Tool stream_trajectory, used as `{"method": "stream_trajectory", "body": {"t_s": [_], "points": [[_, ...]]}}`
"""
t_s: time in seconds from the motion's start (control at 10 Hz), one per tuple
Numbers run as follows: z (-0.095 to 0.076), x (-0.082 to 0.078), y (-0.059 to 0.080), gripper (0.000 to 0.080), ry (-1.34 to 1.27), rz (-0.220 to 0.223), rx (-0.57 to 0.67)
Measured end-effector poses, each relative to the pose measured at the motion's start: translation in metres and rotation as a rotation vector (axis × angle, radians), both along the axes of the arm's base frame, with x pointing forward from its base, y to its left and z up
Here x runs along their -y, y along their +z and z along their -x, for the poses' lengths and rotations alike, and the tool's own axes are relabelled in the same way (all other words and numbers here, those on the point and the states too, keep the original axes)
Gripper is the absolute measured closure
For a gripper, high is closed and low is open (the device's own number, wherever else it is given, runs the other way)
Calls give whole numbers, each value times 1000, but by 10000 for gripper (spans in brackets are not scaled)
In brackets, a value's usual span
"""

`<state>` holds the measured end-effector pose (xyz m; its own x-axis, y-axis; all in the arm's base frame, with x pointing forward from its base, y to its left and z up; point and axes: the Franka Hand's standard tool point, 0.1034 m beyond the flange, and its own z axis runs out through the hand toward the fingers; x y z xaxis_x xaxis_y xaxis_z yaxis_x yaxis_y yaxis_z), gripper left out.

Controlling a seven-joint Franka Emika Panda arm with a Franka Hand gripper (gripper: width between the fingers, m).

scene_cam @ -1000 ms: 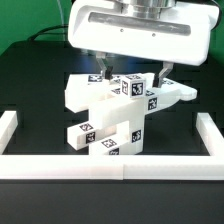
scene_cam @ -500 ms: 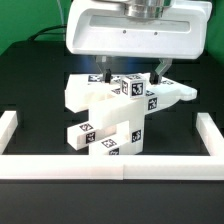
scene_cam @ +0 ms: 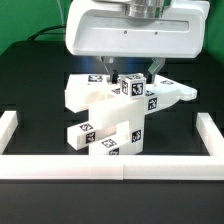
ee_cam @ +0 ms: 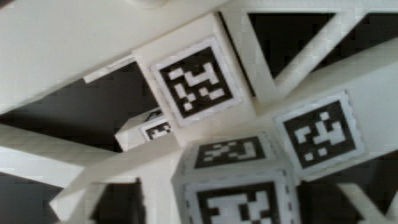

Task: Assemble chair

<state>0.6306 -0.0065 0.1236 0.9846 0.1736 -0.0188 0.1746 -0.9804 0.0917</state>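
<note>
The chair's white parts (scene_cam: 100,105) stand stacked in the middle of the black table, each with black-and-white tags. A small tagged block (scene_cam: 130,86) sits on top of the stack. My gripper (scene_cam: 130,74) hangs straight above it, a finger (scene_cam: 111,72) to each side of the block, the jaws partly open and still closing. In the wrist view the same block (ee_cam: 240,190) sits in the space between the dark fingers (ee_cam: 116,200), with a tagged slab (ee_cam: 196,80) and slanted frame bars behind it.
A low white border wall (scene_cam: 110,166) runs along the front, with side pieces at the exterior view's left (scene_cam: 8,125) and right (scene_cam: 212,130). The arm's large white hand housing (scene_cam: 135,30) is above the stack.
The two fingers have closed partway inward from a wide stance toward the sides of the top block. The chair parts have not shifted.
</note>
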Motion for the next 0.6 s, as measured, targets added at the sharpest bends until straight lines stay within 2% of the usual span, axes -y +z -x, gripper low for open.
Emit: {"method": "stream_trajectory", "body": {"t_s": [0.3, 0.6], "points": [[0, 0, 0, 516, -97, -2, 9], [0, -1, -1, 516, -390, -3, 34]]}}
